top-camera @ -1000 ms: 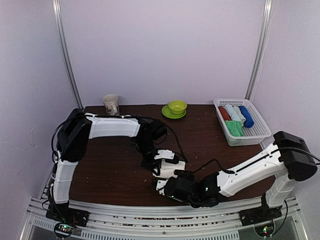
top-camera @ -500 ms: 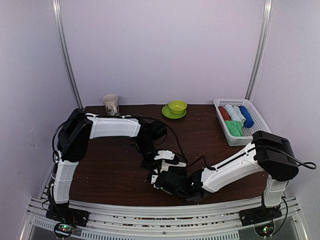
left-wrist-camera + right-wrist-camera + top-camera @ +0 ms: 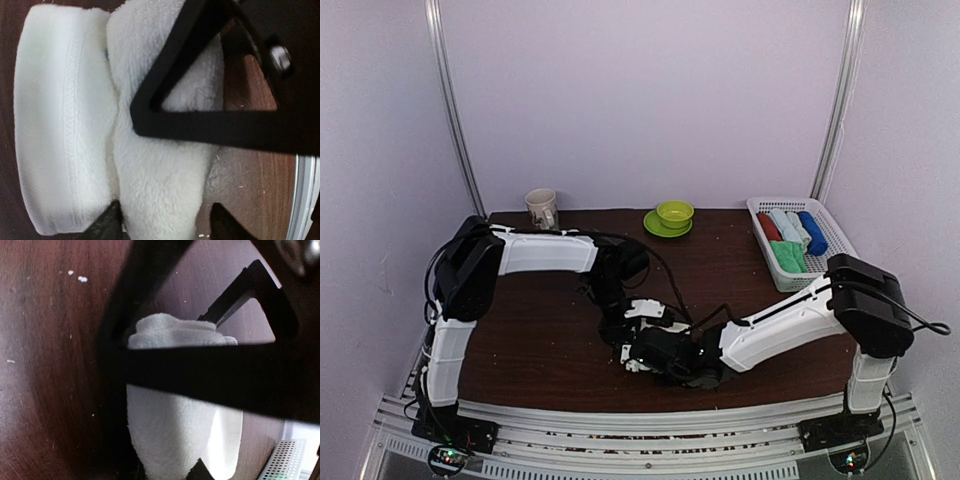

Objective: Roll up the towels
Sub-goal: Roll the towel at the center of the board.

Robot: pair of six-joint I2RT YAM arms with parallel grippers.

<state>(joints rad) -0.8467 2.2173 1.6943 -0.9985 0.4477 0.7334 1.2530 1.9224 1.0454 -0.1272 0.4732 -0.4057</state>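
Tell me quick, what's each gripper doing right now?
Left gripper: straddles the cream-white towel; grip cannot be told.
Right gripper: closed on the same towel.

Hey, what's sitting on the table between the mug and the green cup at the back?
Nothing. In the top external view, the stretch of table between the mug and the green cup is bare dark wood.

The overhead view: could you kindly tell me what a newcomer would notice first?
The left arm and right arm meet over a folded white towel near the front middle of the table. At the right rear, a white basket holds rolled towels, and a bright green cup sits on its saucer at the back.
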